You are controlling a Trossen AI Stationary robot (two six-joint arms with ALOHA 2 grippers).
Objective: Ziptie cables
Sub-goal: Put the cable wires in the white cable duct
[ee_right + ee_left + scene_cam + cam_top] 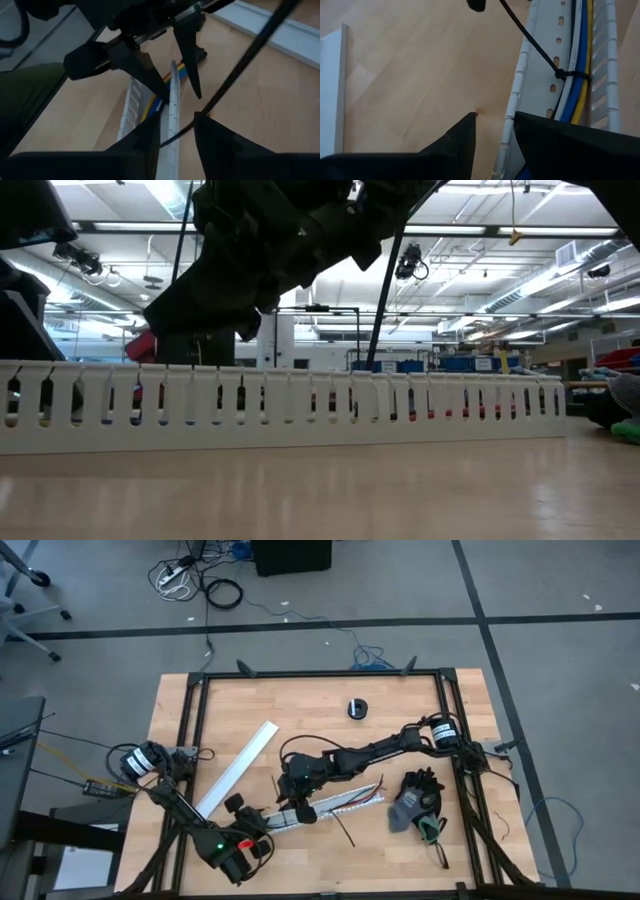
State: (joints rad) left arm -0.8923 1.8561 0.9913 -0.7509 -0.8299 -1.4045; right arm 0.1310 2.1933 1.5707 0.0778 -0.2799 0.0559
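Observation:
The cables [580,75], blue, yellow and white among them, lie inside a white slotted channel [330,805] on the table. A black ziptie [561,75] is looped around them, and its tail [240,65] runs straight up between the fingers of my right gripper [175,120]. That gripper is open, just above the channel's left part. My left gripper [495,117] is open at the channel's left end, astride its far side wall [512,110]. Another ziptie's tail sticks up out of the channel. My left gripper has one finger [187,65] outside the channel and one [145,75] inside it, slanting down from the near left. Bare wood shows between the outer finger and the wall. I cannot tell whether the inner finger touches the wall or the cables. My right gripper has the ziptie's tail [200,112] crossing the gap between its fingers, which slant down from the table's right. I cannot tell whether either finger touches the strip.
A flat white strip [240,768] lies slanting left of the channel. A small black round thing [357,708] sits near the far edge. A dark and green heap [418,805] lies at the right. Bare wood shows along the near edge [400,865].

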